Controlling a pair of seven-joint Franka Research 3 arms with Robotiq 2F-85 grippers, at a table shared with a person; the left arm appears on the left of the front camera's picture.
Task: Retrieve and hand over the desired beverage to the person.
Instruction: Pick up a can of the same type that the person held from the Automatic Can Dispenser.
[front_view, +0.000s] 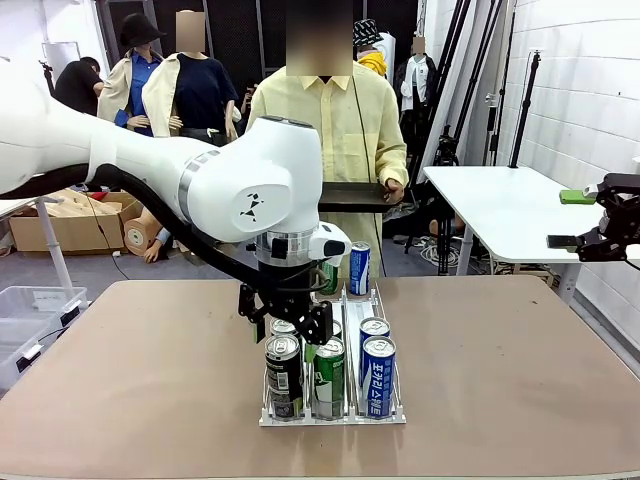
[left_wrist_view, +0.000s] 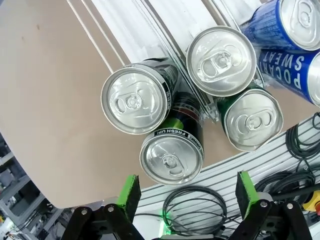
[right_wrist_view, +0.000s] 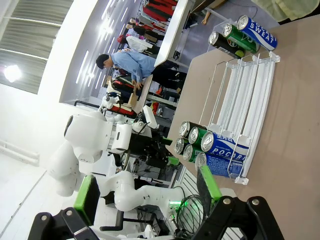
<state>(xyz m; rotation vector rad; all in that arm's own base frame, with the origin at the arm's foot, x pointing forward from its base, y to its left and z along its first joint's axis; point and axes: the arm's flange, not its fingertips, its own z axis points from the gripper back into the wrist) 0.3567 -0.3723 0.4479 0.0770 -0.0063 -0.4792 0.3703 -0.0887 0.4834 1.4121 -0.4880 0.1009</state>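
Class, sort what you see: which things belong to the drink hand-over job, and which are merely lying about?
Job: person in yellow shirt; rack; its black can, green can, blue can; left gripper, fingers open above them.
Lying about: white side table; cardboard box; clear plastic bin.

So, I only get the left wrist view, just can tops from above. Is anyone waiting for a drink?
Observer: Yes, a person in a pale-yellow shirt stands across the table.
Operator: Any cans beyond my six?
Observer: Yes, three more cans stand at the far end of the rack.
Operator: And the other arm?
Observer: The right gripper hangs off to the table's right, jaws open and empty.
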